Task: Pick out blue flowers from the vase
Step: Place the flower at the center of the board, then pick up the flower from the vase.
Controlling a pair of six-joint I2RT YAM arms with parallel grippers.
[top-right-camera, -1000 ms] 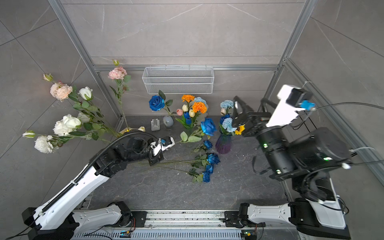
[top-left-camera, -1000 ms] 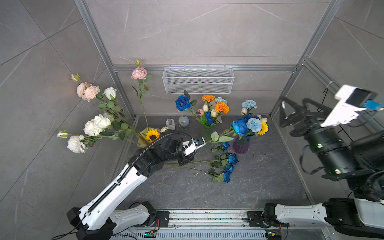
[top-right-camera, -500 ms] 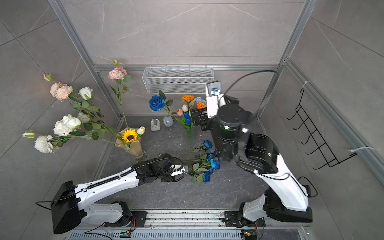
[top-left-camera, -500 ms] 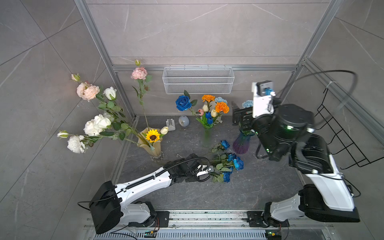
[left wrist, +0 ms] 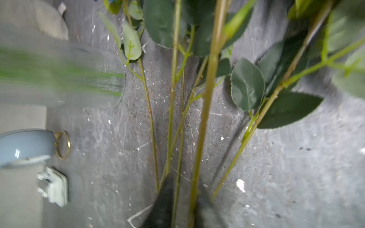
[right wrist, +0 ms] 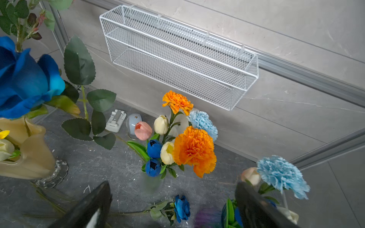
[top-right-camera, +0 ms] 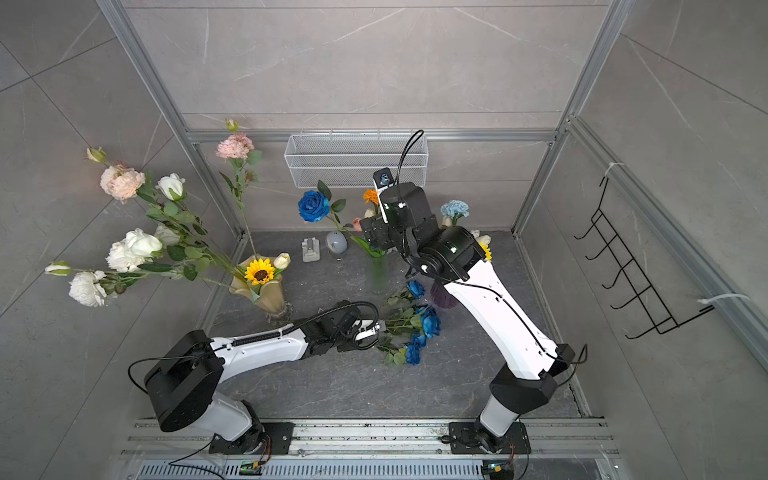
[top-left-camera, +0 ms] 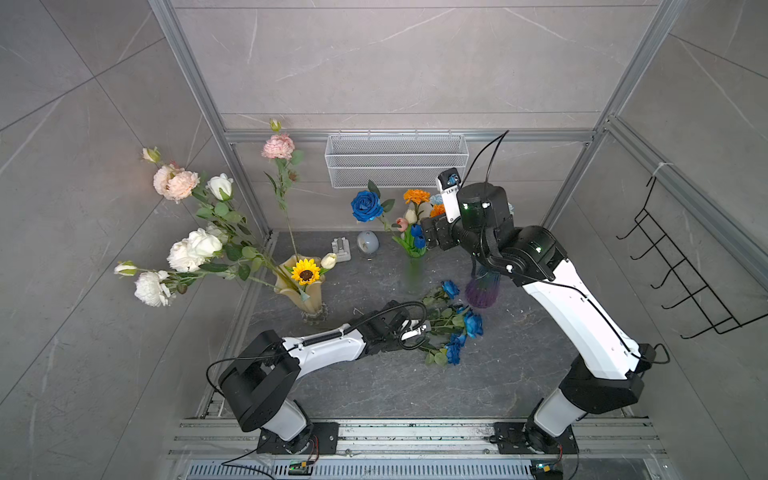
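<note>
Several blue flowers [top-left-camera: 471,324] are lying on the dark desk [top-left-camera: 374,395] in both top views, with blooms pointing right and green stems running left. They are sitting just near of the clear vase [top-left-camera: 413,274] and left of the purple vase [top-left-camera: 482,291]. The left end effector [top-left-camera: 422,332] is stretching low over the desk from the left and sitting partway along the stems. In the left wrist view its two dark fingers [left wrist: 162,207] are standing partly spread, with a few thin stems [left wrist: 205,110] passing through the gap, and it is not clear whether either finger is touching a stem. The right end effector [right wrist: 172,183] is hovering higher up, just right of the bouquet in the clear vase, its jaws spread wide with nothing between them. That bouquet is holding more blue: a tall deep blue rose [right wrist: 23,79] leaning out to the left, two small blue tulips [right wrist: 154,149] low among orange carnations [right wrist: 194,150], and a pale blue carnation [right wrist: 202,120] at the far side. Another pale blue carnation is standing in the purple vase on the right.
</note>
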